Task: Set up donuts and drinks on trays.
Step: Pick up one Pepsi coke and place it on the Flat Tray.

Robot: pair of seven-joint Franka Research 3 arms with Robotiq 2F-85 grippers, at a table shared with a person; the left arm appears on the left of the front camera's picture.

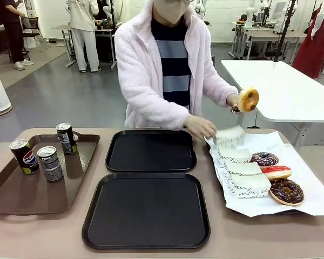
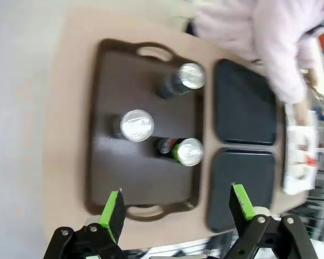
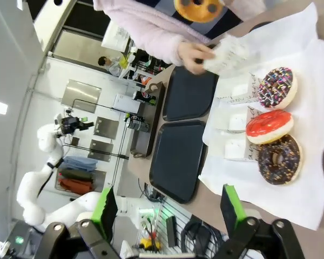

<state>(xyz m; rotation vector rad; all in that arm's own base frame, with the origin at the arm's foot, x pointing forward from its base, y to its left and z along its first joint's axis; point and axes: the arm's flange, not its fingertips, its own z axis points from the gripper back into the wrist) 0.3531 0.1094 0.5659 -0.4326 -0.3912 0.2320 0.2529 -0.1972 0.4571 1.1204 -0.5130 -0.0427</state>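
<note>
Closest lies the near black tray (image 1: 146, 210), bare, with the far black tray (image 1: 151, 151) just behind it. Left of the near black tray, a brown tray (image 1: 21, 194) carries a Pepsi can (image 1: 24, 156), a grey can (image 1: 50, 163) and a dark can (image 1: 66, 138). Right of it, white paper (image 1: 308, 189) holds a sprinkled donut (image 1: 264, 158), a red-iced donut (image 1: 276, 172) and a chocolate donut (image 1: 287, 191) beside a row of paper holders (image 1: 243, 174). Beyond those, the person's raised hand (image 1: 235, 101) holds a plain donut (image 1: 248, 99); the other hand (image 1: 201, 127) grips a holder. The left gripper (image 2: 178, 208) hangs short of the brown tray, jaws spread and empty. The right gripper (image 3: 167, 208) hangs short of the paper, likewise released
</note>
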